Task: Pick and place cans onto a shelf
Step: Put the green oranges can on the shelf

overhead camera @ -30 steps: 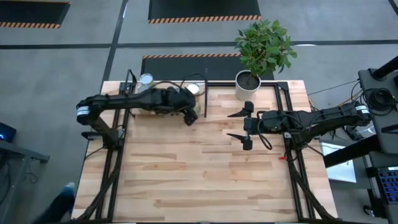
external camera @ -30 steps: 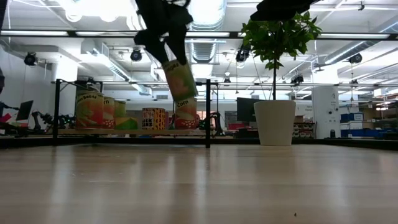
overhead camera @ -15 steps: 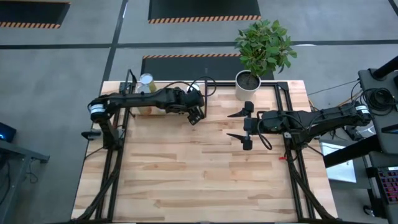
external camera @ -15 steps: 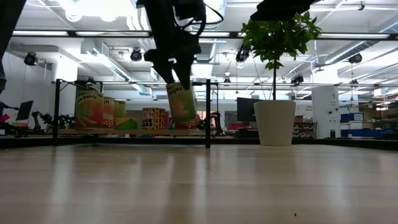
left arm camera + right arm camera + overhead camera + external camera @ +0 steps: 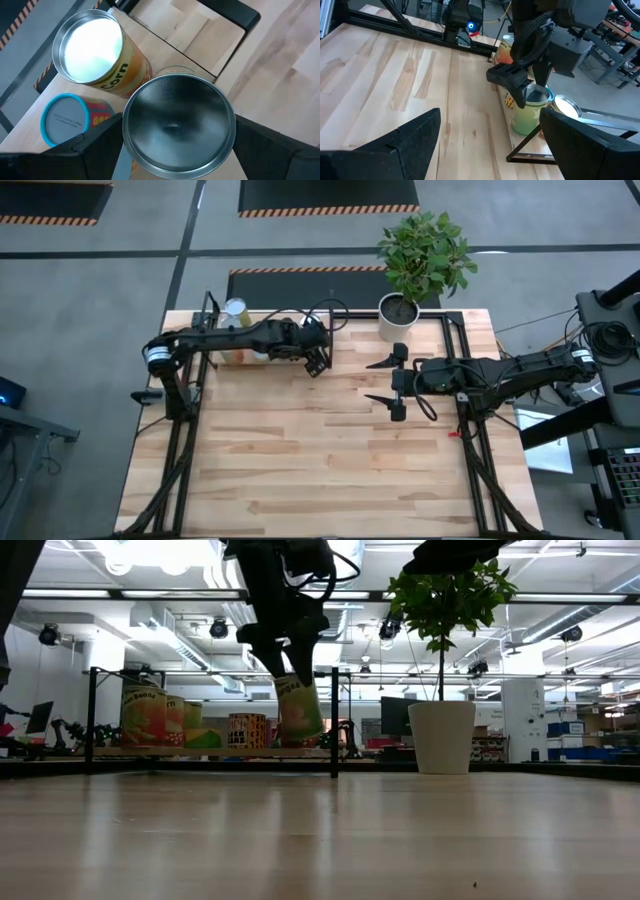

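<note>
My left gripper is shut on a green-labelled can at the right end of the shelf, at the table's far left. The can's base is at the shelf board; whether it touches, I cannot tell. Other cans stand on the shelf: a yellow Corn can, a blue-lidded can, and further labelled cans toward its left end. My right gripper is open and empty above the table's right half. My left gripper pinches the green can between its two fingers, on opposite sides of the wall just below the top rim. The fingers come from above, pointing down. The can hangs below them, slightly tilted, silvery top up.
A white pot with a green plant stands at the far edge, right of the shelf's black end post. Black frame rails run along the table's left and right sides. Bare wood lies across the middle and near part.
My left gripper has gone toward the table's right edge and down to the shelf with the green can. The can was higher and more tilted; now it is lower, nearer upright, with its base at the shelf board.
</note>
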Robot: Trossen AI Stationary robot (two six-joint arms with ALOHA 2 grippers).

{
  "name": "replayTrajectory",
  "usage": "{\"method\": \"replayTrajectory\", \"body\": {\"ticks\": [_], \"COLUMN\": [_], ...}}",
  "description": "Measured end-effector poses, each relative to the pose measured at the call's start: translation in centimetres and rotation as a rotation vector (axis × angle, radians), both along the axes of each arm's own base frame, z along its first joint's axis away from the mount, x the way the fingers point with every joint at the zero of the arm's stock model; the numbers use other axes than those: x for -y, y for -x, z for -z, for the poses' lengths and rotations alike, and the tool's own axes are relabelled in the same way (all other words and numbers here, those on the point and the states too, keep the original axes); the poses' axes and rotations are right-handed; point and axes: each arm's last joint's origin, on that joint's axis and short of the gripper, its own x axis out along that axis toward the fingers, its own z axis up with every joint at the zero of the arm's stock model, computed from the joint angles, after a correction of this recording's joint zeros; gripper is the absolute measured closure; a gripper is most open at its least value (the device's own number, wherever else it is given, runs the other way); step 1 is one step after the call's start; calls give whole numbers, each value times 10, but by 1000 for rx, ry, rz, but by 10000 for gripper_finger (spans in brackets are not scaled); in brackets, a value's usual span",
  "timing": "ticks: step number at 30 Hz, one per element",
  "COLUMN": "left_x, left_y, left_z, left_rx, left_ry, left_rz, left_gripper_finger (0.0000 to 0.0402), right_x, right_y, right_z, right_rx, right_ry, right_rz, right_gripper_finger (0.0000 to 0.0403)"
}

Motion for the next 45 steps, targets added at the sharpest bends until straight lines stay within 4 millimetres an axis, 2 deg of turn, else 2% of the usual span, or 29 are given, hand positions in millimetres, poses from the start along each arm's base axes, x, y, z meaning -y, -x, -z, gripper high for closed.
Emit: {"method": "replayTrajectory", "body": {"ticks": [21, 29, 35, 39, 41, 45], "left_x": [-3, -7, -8, -5, 3, 38], "left_y": [-2, -2, -6, -4, -2, 7], "left_z": [-1, 0, 1, -13, -27, -59], "left_rx": [29, 39, 42, 32, 64, 181], "left_ry": [5, -1, -17, -32, -53, -121], "left_rz": [-4, -17, 10, 45, 81, 235], "left_gripper_finger": [86, 54, 47, 48, 48, 48], "right_x": [0, 0, 0, 0, 0, 0], "right_y": [0, 1, 2, 3, 3, 3], "right_z": [0, 1, 1, 1, 1, 1], "right_rx": [-5, -17, -16, -22, -22, -19], "right_ry": [0, -6, -7, -11, -12, -19], "right_rz": [0, 3, 4, 6, 6, 9], "right_gripper_finger": [76, 76, 76, 76, 76, 76]}}
